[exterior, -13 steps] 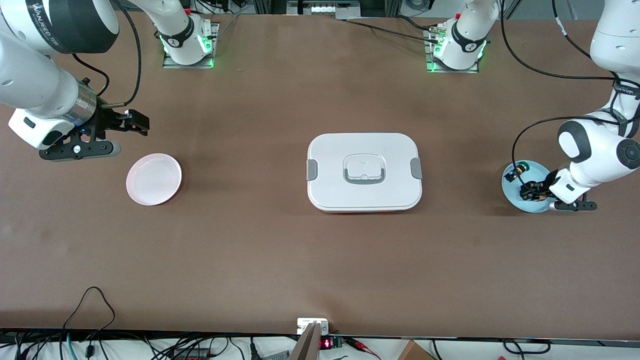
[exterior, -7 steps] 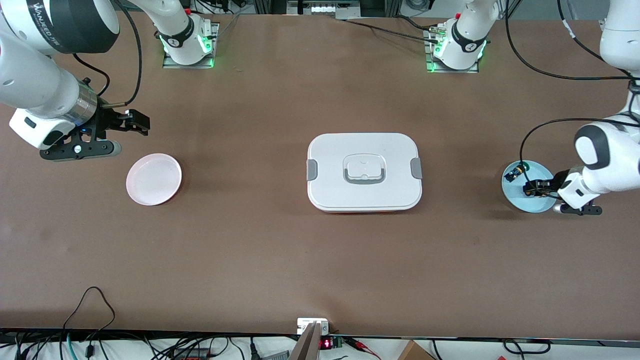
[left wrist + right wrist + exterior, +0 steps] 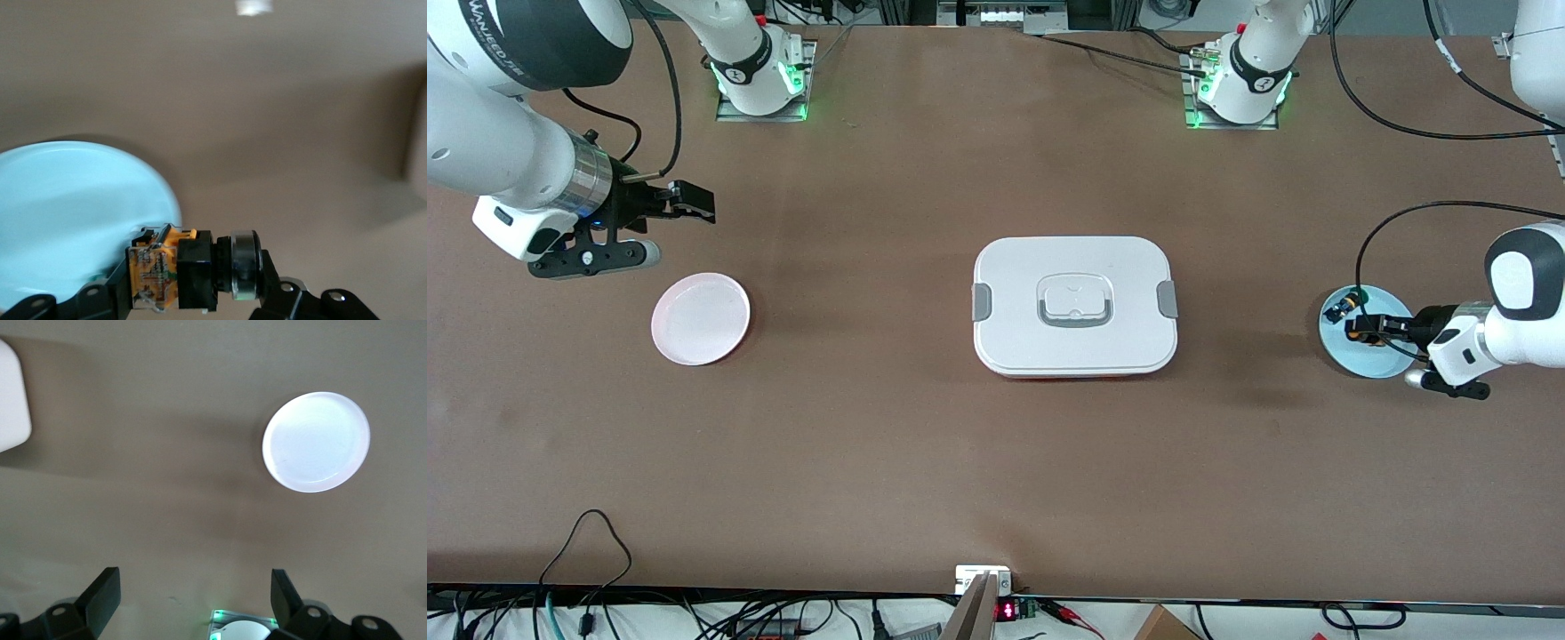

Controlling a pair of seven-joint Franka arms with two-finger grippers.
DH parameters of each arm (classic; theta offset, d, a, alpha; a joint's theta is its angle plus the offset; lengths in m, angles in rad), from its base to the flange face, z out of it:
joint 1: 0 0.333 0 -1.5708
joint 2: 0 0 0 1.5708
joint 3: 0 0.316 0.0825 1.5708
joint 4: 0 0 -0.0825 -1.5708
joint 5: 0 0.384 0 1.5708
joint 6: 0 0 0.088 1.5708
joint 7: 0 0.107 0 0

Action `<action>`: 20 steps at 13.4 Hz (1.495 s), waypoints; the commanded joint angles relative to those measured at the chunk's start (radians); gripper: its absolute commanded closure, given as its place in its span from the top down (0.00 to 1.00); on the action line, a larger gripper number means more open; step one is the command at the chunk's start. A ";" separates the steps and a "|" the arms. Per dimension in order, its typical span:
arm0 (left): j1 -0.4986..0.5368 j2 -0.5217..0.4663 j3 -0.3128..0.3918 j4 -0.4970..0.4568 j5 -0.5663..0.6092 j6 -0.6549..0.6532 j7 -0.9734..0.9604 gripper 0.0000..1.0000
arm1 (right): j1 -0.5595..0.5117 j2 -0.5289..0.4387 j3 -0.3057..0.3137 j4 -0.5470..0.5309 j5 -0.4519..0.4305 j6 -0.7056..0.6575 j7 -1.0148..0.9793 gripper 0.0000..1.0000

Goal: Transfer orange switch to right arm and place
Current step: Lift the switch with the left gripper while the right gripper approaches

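Over the pale blue dish (image 3: 1369,360) near the bench edge at the left arm's end, the orange switch (image 3: 1354,335) hangs clamped in the left gripper (image 3: 1362,331). In the left wrist view the switch (image 3: 193,270) lies sideways between the black fingers (image 3: 100,297), showing a brassy orange body, a black square block and a dark ring with a silvery rim at the cap end. The dish (image 3: 67,220) shows there as a smooth, glossy round with a shallow rim. A second small switch (image 3: 1336,310), black with a touch of green, lies in the dish on the side toward the bench's middle.

At the middle of the bench stands a white box (image 3: 1074,305), rectangular with rounded corners, a grey clip at each short end and a recessed grey handle in its lid. Toward the right arm's end lies a round pink plate (image 3: 700,318), flat and matte, seen in the right wrist view as a pale disc (image 3: 316,442).

The right gripper (image 3: 680,201) hangs over bare bench beside the pink plate, on the side nearer the arms' bases, its black fingers (image 3: 100,590) spread apart around nothing.

The bench top (image 3: 925,444) is a plain brown, matte sheet with soft shadows. Black cables (image 3: 587,533) trail along its edge nearest the front camera, and the two arm bases (image 3: 763,76) glow green along the edge farthest from it.
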 commanded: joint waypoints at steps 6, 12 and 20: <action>-0.004 0.014 -0.124 0.053 -0.501 -0.273 0.220 0.47 | 0.062 0.009 0.010 0.018 0.269 -0.003 0.004 1.00; -0.006 0.016 -0.377 0.055 -0.724 -0.292 0.360 0.43 | 0.006 0.119 -0.001 0.013 0.720 -0.009 -0.085 1.00; -0.213 0.039 -0.411 0.046 -1.083 -0.044 0.731 0.40 | -0.011 0.110 -0.002 -0.160 1.252 0.138 -0.046 1.00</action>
